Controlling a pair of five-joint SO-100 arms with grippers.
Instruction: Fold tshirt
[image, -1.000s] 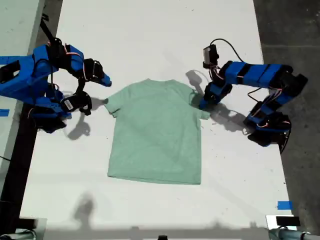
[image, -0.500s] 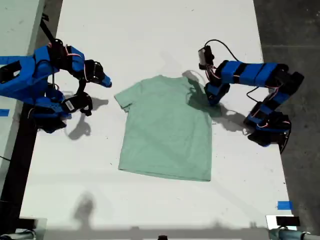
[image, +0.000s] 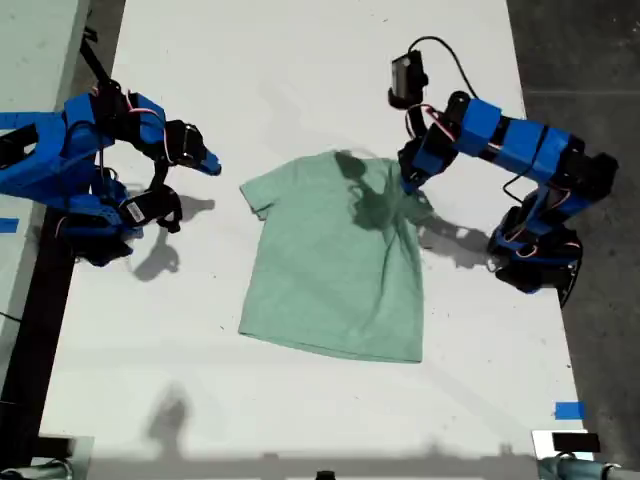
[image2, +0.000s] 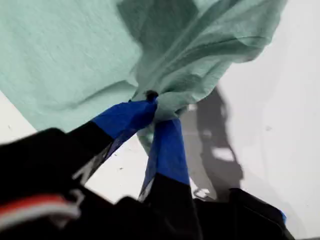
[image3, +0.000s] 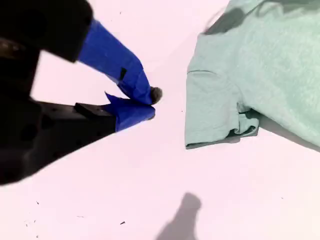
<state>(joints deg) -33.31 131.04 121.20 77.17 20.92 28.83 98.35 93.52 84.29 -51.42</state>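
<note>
tshirt (image: 330, 265) lies mostly flat in the middle of the white surface (image: 300, 70), pale mint, soft and creased, with the sleeve on the exterior view's right lifted and bunched. my first gripper (image2: 156, 111) is pinching that sleeve cloth between its blue tips, raised above the shoulder. my second gripper (image3: 145, 102), at the exterior view's left, has its tips pressed together on nothing, near the other sleeve but apart from it. i judge the risk to be drag: thin knit with only one corner held can slide whole across the smooth surface instead of folding, or slip from the pinch and drop in a crumpled heap. the free sleeve already curls under at its hem.
</note>
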